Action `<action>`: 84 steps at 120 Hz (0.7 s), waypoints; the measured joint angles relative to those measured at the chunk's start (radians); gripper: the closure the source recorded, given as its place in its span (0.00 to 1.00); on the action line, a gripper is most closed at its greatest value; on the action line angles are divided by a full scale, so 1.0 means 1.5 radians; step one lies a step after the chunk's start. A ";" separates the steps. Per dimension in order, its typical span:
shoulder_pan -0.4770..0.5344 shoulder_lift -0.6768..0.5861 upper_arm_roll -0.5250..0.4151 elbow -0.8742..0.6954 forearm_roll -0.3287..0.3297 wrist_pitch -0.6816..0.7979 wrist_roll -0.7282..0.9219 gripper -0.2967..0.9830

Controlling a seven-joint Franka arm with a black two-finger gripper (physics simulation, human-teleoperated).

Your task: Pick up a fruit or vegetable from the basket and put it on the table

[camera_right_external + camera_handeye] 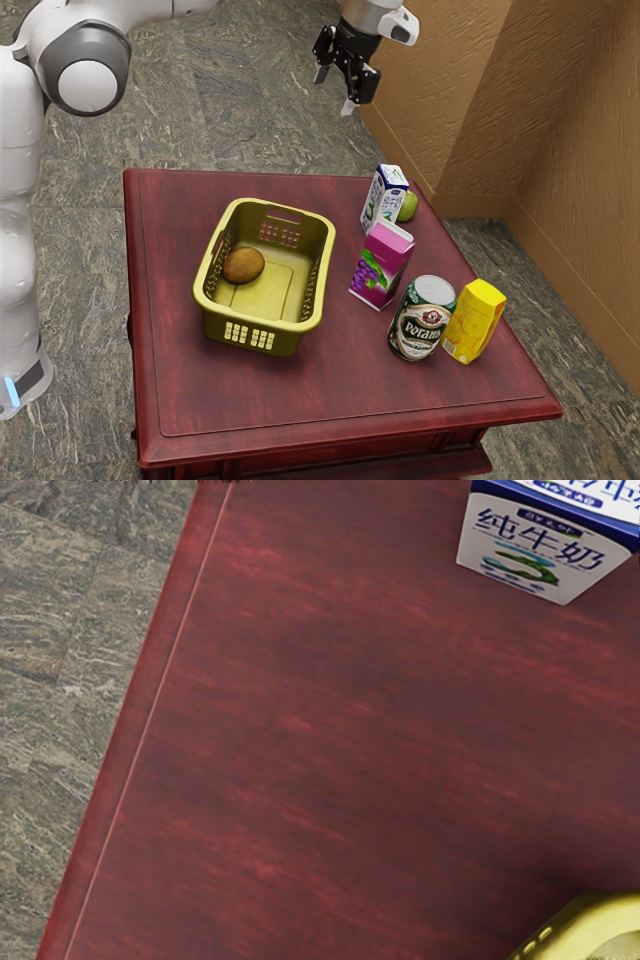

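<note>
Green can (421, 322) foremost, brown fruit (243, 266) sits in the basket (204, 300), below and aside from the gripper (334, 92), fingers apart.

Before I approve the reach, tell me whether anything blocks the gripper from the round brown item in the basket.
Nothing visible covers the round brown item from above. The gripper hangs higher than the basket, off to one side. The basket's walls surround the item, so a low, sideways approach would probably hit them.
</note>
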 joint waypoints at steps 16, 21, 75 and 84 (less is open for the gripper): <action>0.000 0.000 0.001 0.001 -0.002 0.000 0.010 0.23; 0.003 -0.014 -0.001 0.037 -0.005 0.000 0.012 0.23; -0.182 0.020 -0.039 -0.063 -0.073 0.009 -0.030 0.23; -0.183 0.020 -0.040 -0.064 -0.076 0.009 -0.038 0.23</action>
